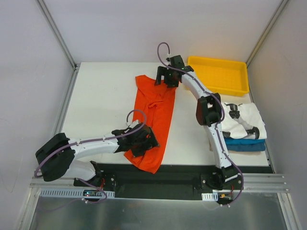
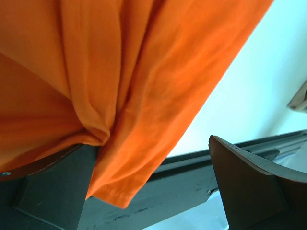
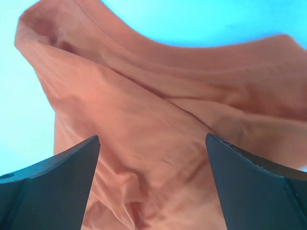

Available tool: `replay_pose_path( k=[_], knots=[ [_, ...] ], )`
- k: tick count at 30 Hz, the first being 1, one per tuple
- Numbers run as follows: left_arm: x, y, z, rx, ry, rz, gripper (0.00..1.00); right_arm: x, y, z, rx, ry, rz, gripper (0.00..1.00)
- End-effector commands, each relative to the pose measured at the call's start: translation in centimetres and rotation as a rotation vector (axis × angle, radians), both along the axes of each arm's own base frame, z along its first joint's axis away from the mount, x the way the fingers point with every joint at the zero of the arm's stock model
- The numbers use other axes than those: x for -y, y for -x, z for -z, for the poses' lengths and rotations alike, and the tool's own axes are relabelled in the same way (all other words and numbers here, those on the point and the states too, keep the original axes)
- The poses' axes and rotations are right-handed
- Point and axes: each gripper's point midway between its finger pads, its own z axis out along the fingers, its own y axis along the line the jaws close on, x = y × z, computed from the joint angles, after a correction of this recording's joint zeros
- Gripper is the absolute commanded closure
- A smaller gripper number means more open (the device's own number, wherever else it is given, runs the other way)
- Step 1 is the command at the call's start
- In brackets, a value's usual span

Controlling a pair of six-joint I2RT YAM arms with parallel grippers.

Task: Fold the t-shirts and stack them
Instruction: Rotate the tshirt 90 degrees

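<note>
Now, orange-red cloth t-shirt (image 1: 158,112): crumpled strip mid-table, twelve to six o'clock.
Left gripper (image 2: 153,148): six o'clock end, jaws wide, cloth against one finger, ungripped.
Right gripper (image 3: 152,138): twelve o'clock end, jaws wide, empty.
White-on-blue folded cloth t-shirts (image 1: 241,123): stacked, three o'clock.

The white tabletop (image 1: 105,100) carried an orange-red t-shirt (image 1: 158,115) spread lengthwise down its middle, its near hem reaching past the front edge. A yellow tray (image 1: 216,59) sat at the far right corner. Nearer, along the right side, a blue t-shirt (image 1: 244,144) lay folded under a white t-shirt (image 1: 242,117).
</note>
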Motion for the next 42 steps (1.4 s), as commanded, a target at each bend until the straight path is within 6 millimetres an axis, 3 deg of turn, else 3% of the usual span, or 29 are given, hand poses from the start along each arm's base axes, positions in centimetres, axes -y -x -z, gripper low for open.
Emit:
replay_pose_path(
  k=[1,2,6,7,11,12,14,15,21,26,29,37,42],
  knots=[
    [-0.9,-0.8,-1.9,0.102,-0.012,-0.056,0.01,2.7,0.6,-9.8,0.171,0.075,-0.009,0.03],
    [-1.2,-0.8,-2.3,0.116,0.000,-0.061,0.01,3.4,1.4,-11.8,0.187,0.086,-0.007,0.03],
    [-3.9,-0.8,-3.2,0.175,-0.046,-0.099,0.01,4.7,5.3,-13.2,0.123,0.126,-0.012,0.03],
    [-5.2,-0.5,-3.0,0.175,-0.090,-0.108,0.01,4.4,6.8,-12.7,0.097,0.139,-0.030,0.03],
    [-8.1,-1.7,-5.8,0.319,-0.119,-0.157,0.01,4.5,14.3,-9.0,-0.064,0.194,-0.003,0.03],
    [-8.7,-2.0,-6.0,0.341,-0.132,-0.174,0.01,4.6,15.3,-8.3,-0.073,0.223,0.029,0.03],
    [-10.3,-2.4,-6.1,0.363,-0.168,-0.199,0.01,2.0,18.3,-7.9,-0.076,0.212,-0.001,0.03],
    [-11.3,-3.1,-6.1,0.353,-0.179,-0.238,0.01,1.2,20.4,-6.5,-0.095,0.248,-0.018,0.03],
    [-13.8,-3.9,-4.9,0.258,-0.189,-0.229,0.01,-1.2,25.3,-3.6,-0.155,0.292,-0.063,0.03],
    [-13.9,-3.6,-3.7,0.211,-0.209,-0.211,0.01,-1.8,26.5,0.3,-0.244,0.320,-0.096,0.03],
    [-13.8,-3.6,-3.4,0.199,-0.224,-0.192,0.01,-1.8,26.2,2.1,-0.278,0.337,-0.102,0.03],
    [-13.4,-3.7,-2.7,0.168,-0.236,-0.162,0.01,-0.4,22.8,5.1,-0.333,0.369,-0.044,0.03],
    [-12.8,-3.4,-2.4,0.146,-0.221,-0.122,0.01,-0.1,18.5,5.2,-0.311,0.343,-0.037,0.03]
  ],
)
